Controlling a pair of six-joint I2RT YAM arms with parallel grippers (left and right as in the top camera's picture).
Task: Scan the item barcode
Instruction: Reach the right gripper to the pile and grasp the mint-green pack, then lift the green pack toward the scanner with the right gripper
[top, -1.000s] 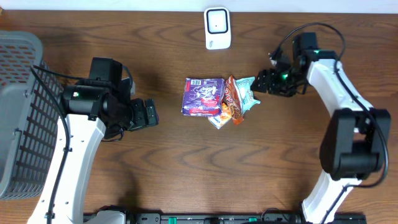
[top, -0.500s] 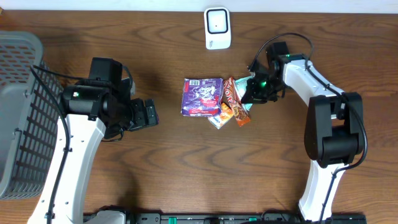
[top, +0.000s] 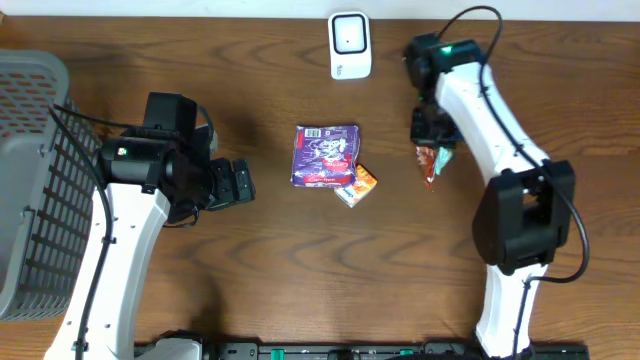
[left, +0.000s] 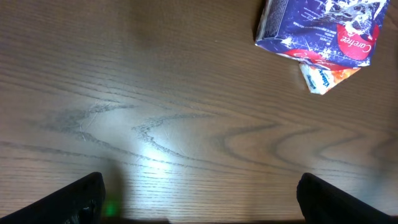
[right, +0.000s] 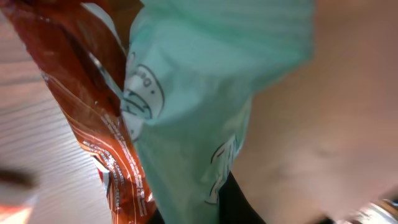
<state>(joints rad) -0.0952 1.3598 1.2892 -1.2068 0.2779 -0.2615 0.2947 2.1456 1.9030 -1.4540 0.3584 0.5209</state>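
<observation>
Wooden table (top: 300, 270); right gripper (top: 432, 143) tight on two snack packets (top: 429, 165), left gripper (top: 242, 183) wide.

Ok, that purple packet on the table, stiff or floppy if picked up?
Probably floppy and light: the purple packet lies flat, its shiny film creased. Likely slippery. A push may drag the small orange packet tucked under its corner.

Left arm (top: 120, 230): rises from lower-left edge, wrist bent toward frame centre. Left gripper (top: 243, 184) has jaws wide apart and holds nothing; its fingers (left: 78, 198) sit in the wrist view's bottom corners. Right arm (top: 500, 130): stretched from bottom right to upper centre-right, wrist folded down. Right gripper (top: 430, 135) clamped on snack packets (top: 430, 162).
</observation>
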